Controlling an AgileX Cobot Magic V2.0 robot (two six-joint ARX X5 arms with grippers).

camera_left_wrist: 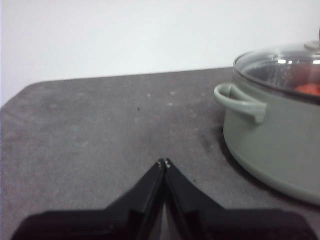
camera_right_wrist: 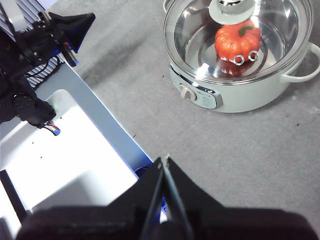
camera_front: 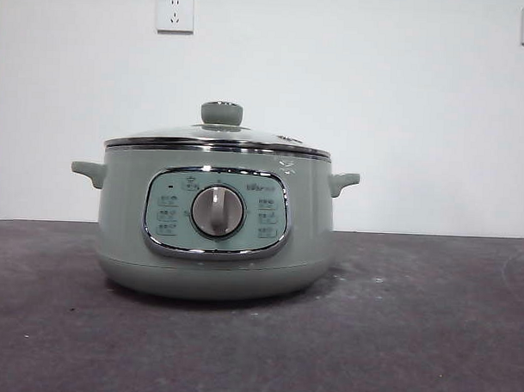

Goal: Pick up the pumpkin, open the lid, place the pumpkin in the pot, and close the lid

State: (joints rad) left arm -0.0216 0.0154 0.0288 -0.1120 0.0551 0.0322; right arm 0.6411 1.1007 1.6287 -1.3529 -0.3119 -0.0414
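The pot's (camera_front: 215, 224) panel writing is too small to read. Both the left gripper (camera_left_wrist: 164, 162) and the right gripper (camera_right_wrist: 164, 159) are pressed together, empty, away from the pot; the pumpkin (camera_right_wrist: 237, 41) lies under the lid (camera_right_wrist: 235, 30).

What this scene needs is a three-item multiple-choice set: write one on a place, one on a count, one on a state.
1. Where is the pumpkin?
A. Inside the pot
B. On the table beside the pot
C. In the left end effector

2. How many side handles on the pot does the front view show?
A. One
B. Two
C. Four

3. What state is the lid in?
A. Lying on the table
B. Held up by the right end effector
C. Seated on the pot's rim

Key:
1. A, the right wrist view shows the orange pumpkin through the glass lid.
2. B, one handle juts from each side.
3. C, its chrome rim rests on the pot, and the left end effector and right end effector are both shut on nothing, away from it.
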